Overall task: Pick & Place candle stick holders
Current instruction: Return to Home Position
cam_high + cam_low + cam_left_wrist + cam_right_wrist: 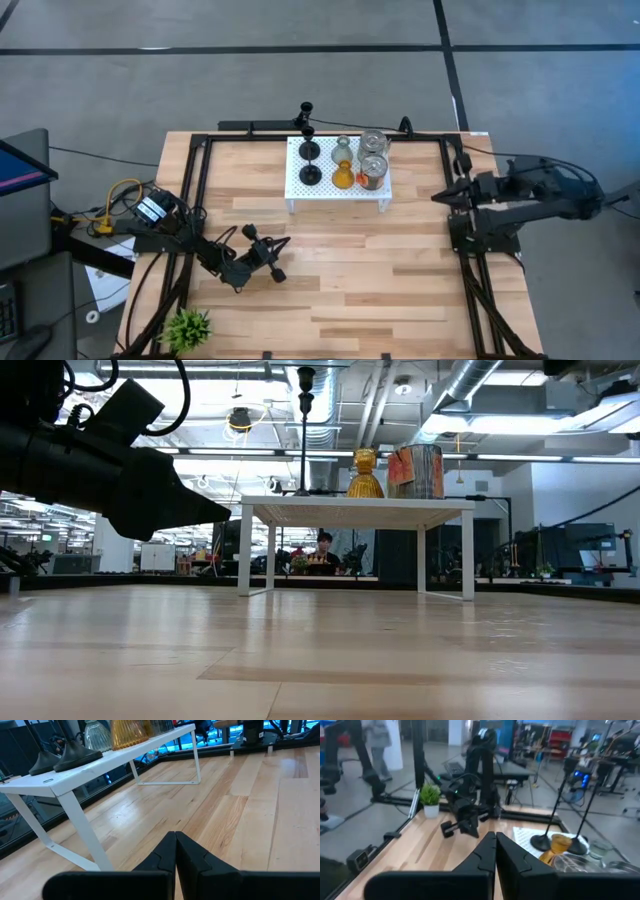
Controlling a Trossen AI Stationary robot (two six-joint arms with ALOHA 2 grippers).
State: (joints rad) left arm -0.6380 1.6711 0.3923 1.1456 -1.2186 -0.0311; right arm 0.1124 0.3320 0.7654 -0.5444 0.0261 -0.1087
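Wooden tabletop [330,290]: white shelf [322,190] at far middle carries two black holders [311,174], green glass [343,150], amber glass [344,177]; left gripper [175,837] near front and right gripper [495,837] at right edge, both closed, empty; placing looks done, next likely parking the arms clear of the shelf.

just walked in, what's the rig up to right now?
Nothing is being held. The black candle stick holders, the pale-green glass holder and the amber glass holder all stand on the white shelf at the back middle of the table, next to two round jars. The left gripper is shut and empty over bare table in front of the shelf. The right gripper is shut and empty at the table's right edge. Placing looks done.
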